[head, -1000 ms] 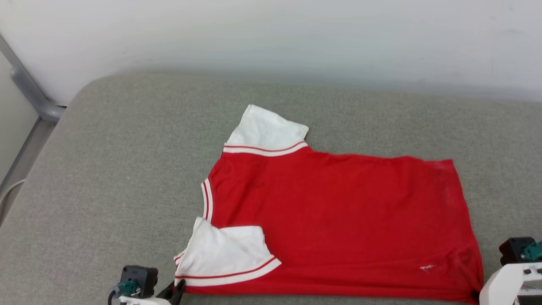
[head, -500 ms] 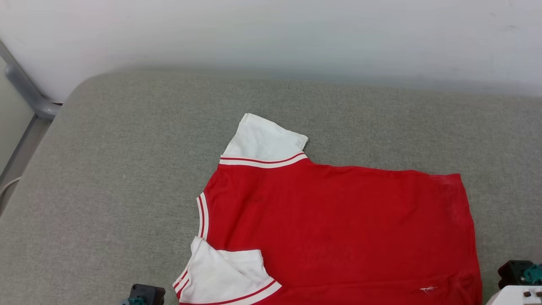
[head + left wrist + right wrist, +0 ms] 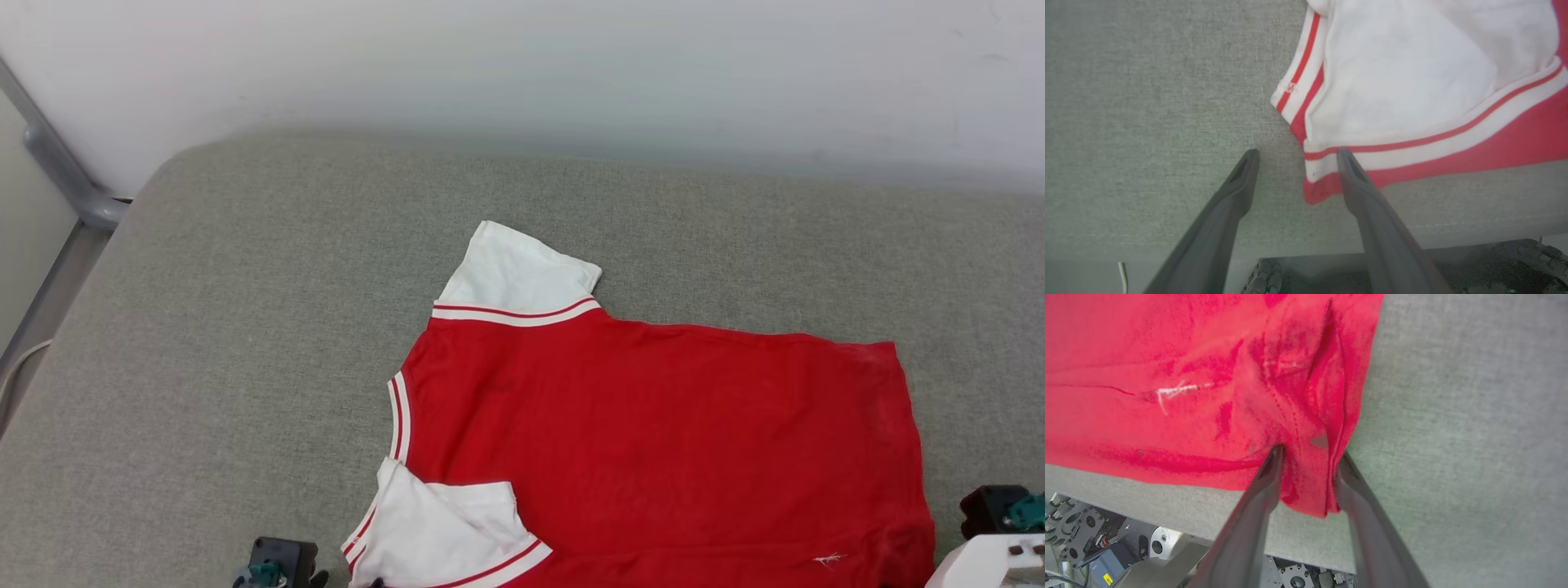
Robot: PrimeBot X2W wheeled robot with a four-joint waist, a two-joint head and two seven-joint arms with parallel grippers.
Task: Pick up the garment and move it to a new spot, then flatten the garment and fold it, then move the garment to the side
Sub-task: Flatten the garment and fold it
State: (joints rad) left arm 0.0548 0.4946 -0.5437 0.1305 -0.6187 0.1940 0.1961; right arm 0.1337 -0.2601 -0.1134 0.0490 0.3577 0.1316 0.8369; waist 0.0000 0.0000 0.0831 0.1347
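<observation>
The garment (image 3: 653, 441) lies flat on the grey cushion, plain red side up, neck to the left and hem to the right. One white sleeve (image 3: 514, 269) points away; the near sleeve (image 3: 441, 531) is folded over the body. No lettering shows. My left gripper (image 3: 1297, 157) is open at the near sleeve corner (image 3: 1314, 183), its right finger (image 3: 1347, 163) lying over the striped trim. My right gripper (image 3: 1308, 454) is opening around the bunched near hem corner of the garment (image 3: 1188, 375), with creases running from its fingers.
The grey cushion (image 3: 245, 327) stretches wide to the left and behind the shirt. A white wall (image 3: 522, 65) stands at the back and a grey metal rail (image 3: 65, 175) at the far left. The cushion's front edge (image 3: 1167, 498) runs just under both grippers.
The shirt now lies a little nearer to me on the cushion. Both wrists have sunk toward the head view's bottom edge. The view itself shifted slightly.
</observation>
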